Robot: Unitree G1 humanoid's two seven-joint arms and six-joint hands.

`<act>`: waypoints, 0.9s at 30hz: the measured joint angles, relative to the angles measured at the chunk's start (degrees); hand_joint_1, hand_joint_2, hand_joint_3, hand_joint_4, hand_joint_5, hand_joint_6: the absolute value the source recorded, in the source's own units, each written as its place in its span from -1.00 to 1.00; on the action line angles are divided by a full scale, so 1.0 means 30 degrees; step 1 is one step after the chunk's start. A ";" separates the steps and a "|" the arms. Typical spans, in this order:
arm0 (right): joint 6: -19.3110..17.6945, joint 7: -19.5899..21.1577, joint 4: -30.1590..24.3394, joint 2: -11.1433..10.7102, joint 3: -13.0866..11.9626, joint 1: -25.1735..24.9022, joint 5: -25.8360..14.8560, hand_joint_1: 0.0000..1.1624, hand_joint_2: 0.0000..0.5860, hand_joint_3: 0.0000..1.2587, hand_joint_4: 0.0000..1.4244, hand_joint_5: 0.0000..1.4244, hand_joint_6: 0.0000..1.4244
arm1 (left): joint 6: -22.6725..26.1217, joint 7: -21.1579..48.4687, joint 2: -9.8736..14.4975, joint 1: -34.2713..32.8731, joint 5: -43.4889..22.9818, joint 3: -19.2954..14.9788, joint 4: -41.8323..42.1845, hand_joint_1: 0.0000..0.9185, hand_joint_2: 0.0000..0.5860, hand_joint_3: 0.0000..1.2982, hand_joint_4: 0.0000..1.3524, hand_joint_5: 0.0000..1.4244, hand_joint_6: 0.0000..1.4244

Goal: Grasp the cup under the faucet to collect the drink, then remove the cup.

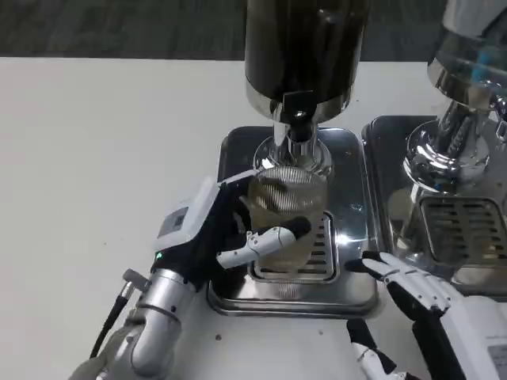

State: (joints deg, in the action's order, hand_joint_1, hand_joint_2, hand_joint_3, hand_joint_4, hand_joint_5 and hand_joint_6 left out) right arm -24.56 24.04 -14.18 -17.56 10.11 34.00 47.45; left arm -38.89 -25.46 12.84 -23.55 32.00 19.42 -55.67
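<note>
**Cup held under the faucet**

The left hand [207,229] wraps its fingers [265,237] around the clear ribbed cup [287,210], steadying it on the drip tray [348,289] directly beneath the dispenser faucet [297,127] so the drink lands inside. The right hand [416,293] waits with fingers spread, holding nothing, beside the tray on the white worktop [95,158].

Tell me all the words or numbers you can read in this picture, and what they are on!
No words or numbers can be read.
The small grey patch on the white back of the left hand may be a label; it is too blurred to read.
The dark cylindrical drink dispenser, the clear ribbed plastic cup, the shiny steel drip tray and the right hand show no writing.
</note>
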 measured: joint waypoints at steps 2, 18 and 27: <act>0.0000 -0.0006 0.0007 -0.0025 -0.0031 -0.0041 -0.0112 -0.27 0.57 -0.51 -0.70 -0.64 -0.60 | -0.0036 -0.0031 -0.0012 0.0027 -0.0004 -0.0003 0.0000 -0.69 -0.67 -0.39 -0.31 0.02 0.05; 0.0000 -0.0345 0.0011 -0.0202 -0.0120 -0.0076 -0.0535 -0.27 0.59 -0.50 -0.70 -0.63 -0.60 | -0.0226 0.0852 -0.0148 0.0045 -0.0399 -0.0014 0.0141 -0.75 -0.71 -0.53 -0.50 -0.16 -0.21; 0.0001 -0.0347 0.0012 -0.0219 -0.0162 -0.0080 -0.0580 -0.26 0.60 -0.50 -0.69 -0.63 -0.58 | -0.0360 0.1310 -0.0103 0.0235 -0.0680 0.0007 0.0460 -0.77 -0.71 -0.55 -0.50 -0.18 -0.20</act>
State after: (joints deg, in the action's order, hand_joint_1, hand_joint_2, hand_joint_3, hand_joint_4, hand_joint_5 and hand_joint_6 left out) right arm -24.55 23.00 -14.15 -18.22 9.63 33.76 45.71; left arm -39.97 -21.53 12.53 -22.85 29.96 19.44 -54.29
